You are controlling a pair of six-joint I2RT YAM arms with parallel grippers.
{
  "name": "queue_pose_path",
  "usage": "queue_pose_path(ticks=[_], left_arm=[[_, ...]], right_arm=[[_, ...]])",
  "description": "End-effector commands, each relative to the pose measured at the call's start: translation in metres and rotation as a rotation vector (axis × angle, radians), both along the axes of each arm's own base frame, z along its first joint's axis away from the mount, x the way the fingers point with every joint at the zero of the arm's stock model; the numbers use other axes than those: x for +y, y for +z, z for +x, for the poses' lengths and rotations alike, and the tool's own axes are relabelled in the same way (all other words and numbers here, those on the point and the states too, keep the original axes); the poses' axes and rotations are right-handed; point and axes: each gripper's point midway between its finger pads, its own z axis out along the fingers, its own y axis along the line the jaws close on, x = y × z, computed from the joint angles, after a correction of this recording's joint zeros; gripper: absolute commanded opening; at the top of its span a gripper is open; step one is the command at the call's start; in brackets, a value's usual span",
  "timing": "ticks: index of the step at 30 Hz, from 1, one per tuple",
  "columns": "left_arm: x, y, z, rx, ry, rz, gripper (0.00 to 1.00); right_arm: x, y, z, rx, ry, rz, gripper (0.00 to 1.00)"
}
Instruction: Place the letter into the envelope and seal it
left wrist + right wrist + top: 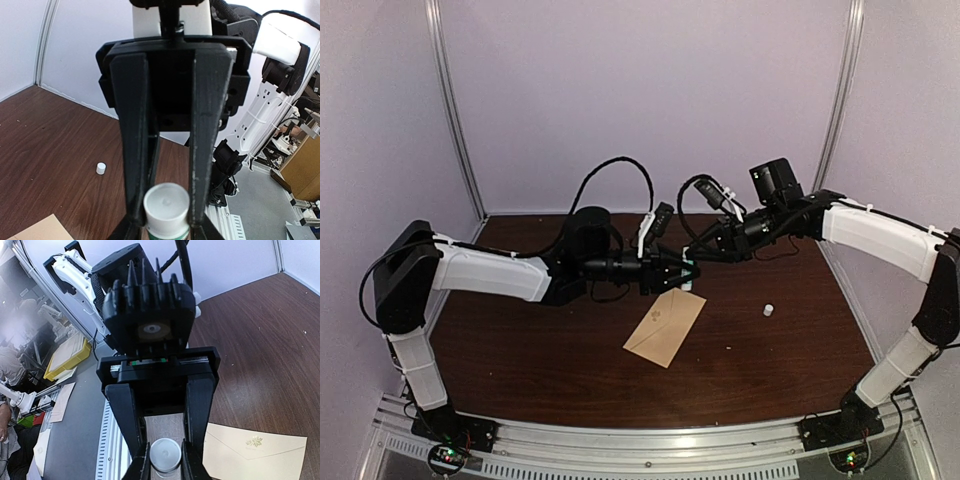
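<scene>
Pinching a white-capped tube [165, 454], the right end effector [166, 465] meets the left end effector [166, 227], whose fingers flank it, grip unclear; the envelope [665, 328] lies flat on the surface [520, 350] nearby.

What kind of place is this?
Probably a robotics lab cell: a left arm and a right arm bolted to a rail at a brown table, pale walls on metal posts around it, and a yellow bin in the cluttered room beyond.
</scene>
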Motion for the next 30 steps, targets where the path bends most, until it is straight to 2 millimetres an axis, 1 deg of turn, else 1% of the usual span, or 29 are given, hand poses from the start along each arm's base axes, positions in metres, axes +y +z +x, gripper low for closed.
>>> queue_pose_path(ticks=[1,4,7,15,24,28,30], left_arm=[[0.003,0.013,0.001,-0.042,0.027,-0.025,0.36],[0.004,0.008,0.001,-0.038,0.035,-0.013,0.36],[0.004,0.009,0.002,-0.034,0.037,-0.015,0.33],[0.005,0.006,0.006,-0.023,0.058,-0.009,0.35],[0.004,0.003,0.01,-0.007,0.067,-0.004,0.34],[0.004,0.003,0.011,-0.006,0.069,-0.008,0.24],[0.004,0.003,0.011,-0.006,0.068,-0.008,0.17]], right_arm=[[-0.002,0.013,0.006,-0.026,-0.01,0.021,0.03],[-0.003,0.013,0.006,-0.02,-0.012,0.022,0.03],[-0.002,0.013,0.007,-0.023,-0.014,0.022,0.03],[-0.005,0.016,0.007,-0.035,-0.023,0.025,0.03],[-0.01,0.017,0.009,-0.042,-0.046,0.029,0.04],[-0.009,0.015,0.01,-0.036,-0.045,0.028,0.05],[-0.01,0.014,0.011,-0.036,-0.049,0.026,0.06]])
